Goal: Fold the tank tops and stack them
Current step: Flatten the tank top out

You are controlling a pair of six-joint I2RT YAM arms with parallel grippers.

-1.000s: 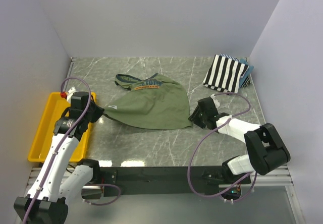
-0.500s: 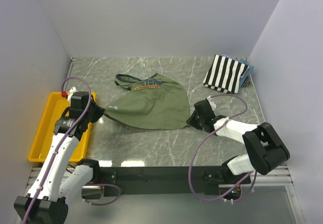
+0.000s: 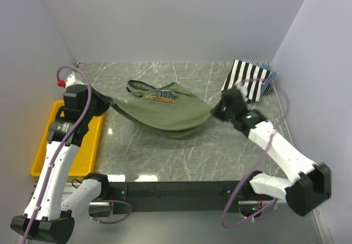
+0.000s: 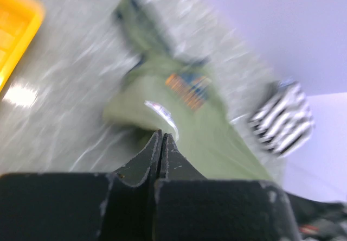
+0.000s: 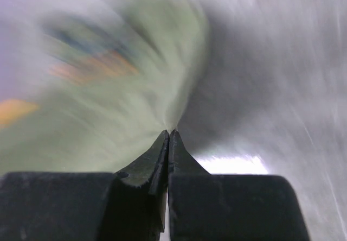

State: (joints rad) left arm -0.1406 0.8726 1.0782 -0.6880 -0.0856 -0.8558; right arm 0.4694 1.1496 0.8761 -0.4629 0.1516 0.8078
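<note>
The olive-green tank top (image 3: pixel 165 112) hangs stretched between my two grippers above the table, its orange chest graphic and navy straps toward the back. My left gripper (image 3: pixel 108 104) is shut on its left corner; the cloth shows in the left wrist view (image 4: pixel 217 127) past the closed jaws (image 4: pixel 161 135). My right gripper (image 3: pixel 216 113) is shut on its right corner, seen in the right wrist view (image 5: pixel 168 132) with blurred green cloth (image 5: pixel 119 89). The striped tank top (image 3: pixel 247 80) lies folded at the back right, and also shows in the left wrist view (image 4: pixel 282 119).
A yellow plastic tray (image 3: pixel 47 145) sits at the left table edge, its corner in the left wrist view (image 4: pixel 13 29). Something blue (image 3: pixel 269 79) lies under the striped top. White walls enclose the marble table (image 3: pixel 165 156) on three sides.
Both grippers have risen and moved back, lifting the green top's lower corners off the table. The cloth now sags between them instead of lying flat.
</note>
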